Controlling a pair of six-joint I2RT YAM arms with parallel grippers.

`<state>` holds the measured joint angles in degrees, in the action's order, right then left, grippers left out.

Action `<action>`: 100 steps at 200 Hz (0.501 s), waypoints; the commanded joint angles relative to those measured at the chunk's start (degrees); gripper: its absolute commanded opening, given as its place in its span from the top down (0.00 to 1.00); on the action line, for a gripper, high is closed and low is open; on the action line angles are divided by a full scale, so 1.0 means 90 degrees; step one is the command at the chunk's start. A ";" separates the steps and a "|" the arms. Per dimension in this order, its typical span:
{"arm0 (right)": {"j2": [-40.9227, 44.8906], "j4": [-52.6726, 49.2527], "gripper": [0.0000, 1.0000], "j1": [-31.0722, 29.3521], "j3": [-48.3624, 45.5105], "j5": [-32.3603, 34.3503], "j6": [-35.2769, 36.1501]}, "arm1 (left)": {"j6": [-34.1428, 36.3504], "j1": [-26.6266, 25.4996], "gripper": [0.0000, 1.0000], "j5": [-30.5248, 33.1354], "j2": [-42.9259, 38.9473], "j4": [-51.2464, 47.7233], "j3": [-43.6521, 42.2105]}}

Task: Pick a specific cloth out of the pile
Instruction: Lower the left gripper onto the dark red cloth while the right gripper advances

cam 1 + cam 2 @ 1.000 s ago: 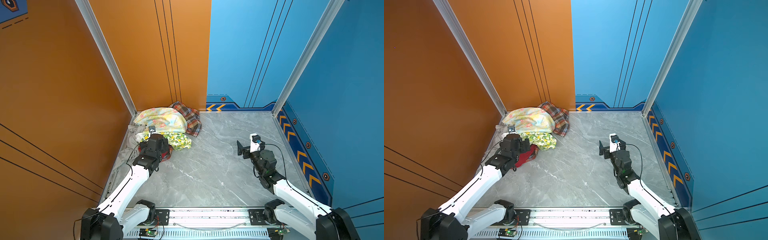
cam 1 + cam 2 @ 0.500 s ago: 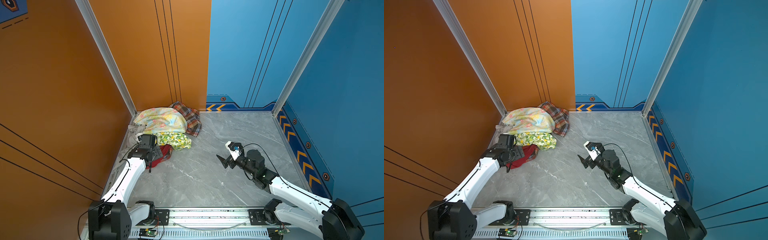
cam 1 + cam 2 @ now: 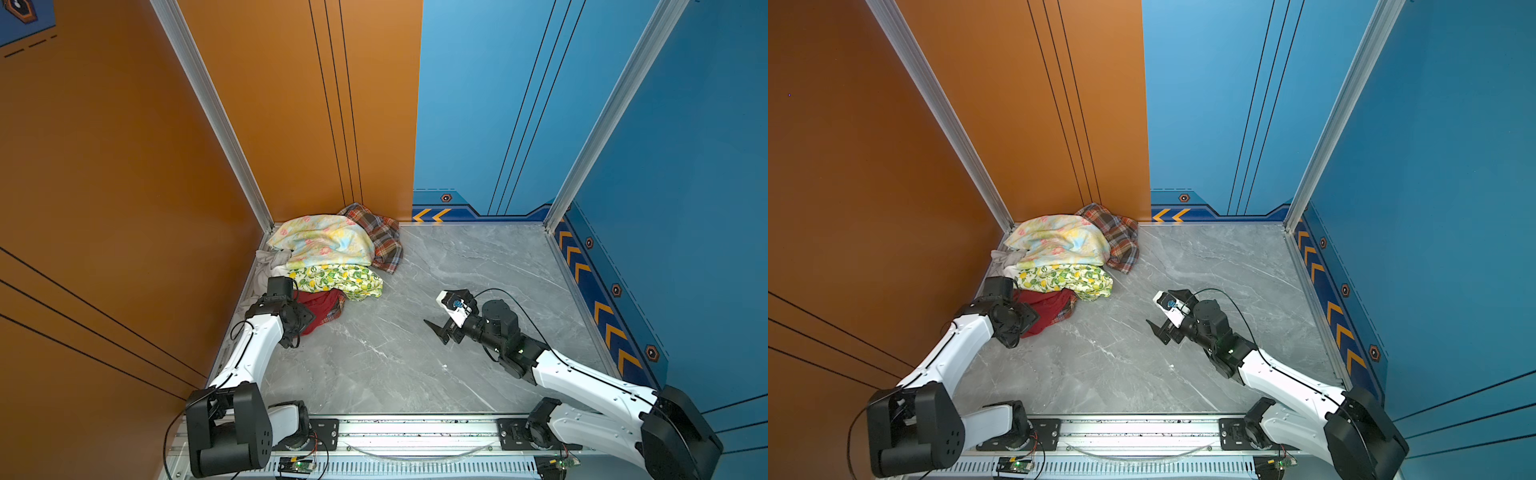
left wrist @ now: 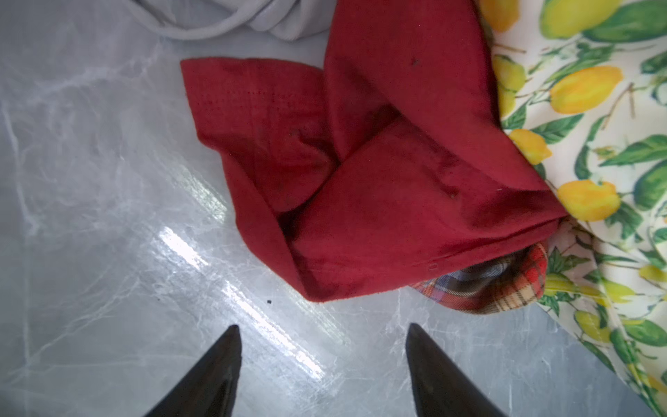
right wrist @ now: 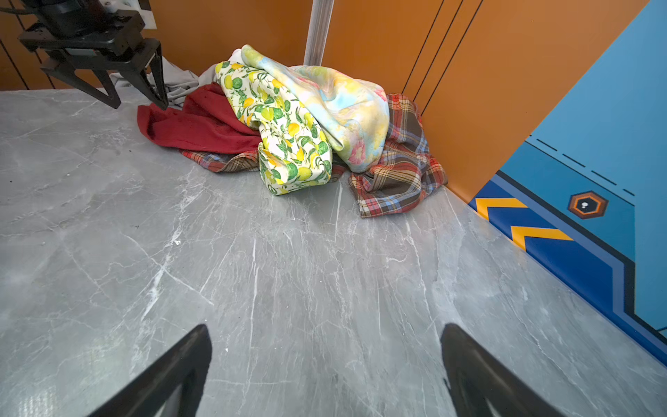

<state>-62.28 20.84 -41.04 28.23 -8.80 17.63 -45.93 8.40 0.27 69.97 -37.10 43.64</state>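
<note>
The cloth (image 4: 379, 180) is plain dark red and lies crumpled at the near edge of the pile (image 3: 328, 245), partly tucked under the lemon-print cloth (image 3: 340, 280). It also shows in both top views (image 3: 326, 305) (image 3: 1054, 307) and in the right wrist view (image 5: 195, 122). My left gripper (image 4: 323, 326) points down at the bare floor just short of the red cloth's edge, open with nothing between its fingers (image 5: 139, 104) (image 3: 306, 319). My right gripper (image 5: 325, 328) is open and empty, low over the middle of the floor (image 3: 436, 328) and facing the pile.
A red-brown plaid cloth (image 5: 400, 166) spreads under the pile, and a pastel floral cloth (image 5: 335, 97) lies on top. A grey cloth (image 4: 231, 18) lies beside the red one. The orange wall (image 3: 187, 249) stands close behind the left arm. The marble floor (image 3: 457, 257) stretches to the blue wall.
My left gripper has drawn back off the red cloth toward the near left, its jaws narrowing somewhat. The right arm swung in toward the middle and dropped lower, staying open.
</note>
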 commanded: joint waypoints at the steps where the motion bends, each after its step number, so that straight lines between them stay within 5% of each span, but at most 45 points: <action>1: -0.0091 -0.0206 0.00 -0.0128 0.0176 0.0142 0.0228 | -0.0440 0.0119 0.32 -0.0423 -0.0023 0.0161 -0.0231; 23: -0.0053 -0.0185 0.00 -0.0138 0.0167 0.0184 0.0239 | -0.0526 0.0151 0.36 -0.0422 0.0018 0.0360 -0.0378; 68: -0.0050 -0.0072 0.00 -0.0140 0.0115 0.0303 0.0229 | -0.0541 0.0237 0.60 -0.0503 0.0254 0.0693 -0.0482; 100: -0.0110 -0.0009 0.00 -0.0139 0.0115 0.0338 0.0229 | -0.0541 0.0294 0.63 -0.0452 0.0364 0.0864 -0.0493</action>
<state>-62.81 20.08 -42.11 28.45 -7.25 18.70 -50.63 10.26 -3.53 72.53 -30.96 39.81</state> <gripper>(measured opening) 0.996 0.377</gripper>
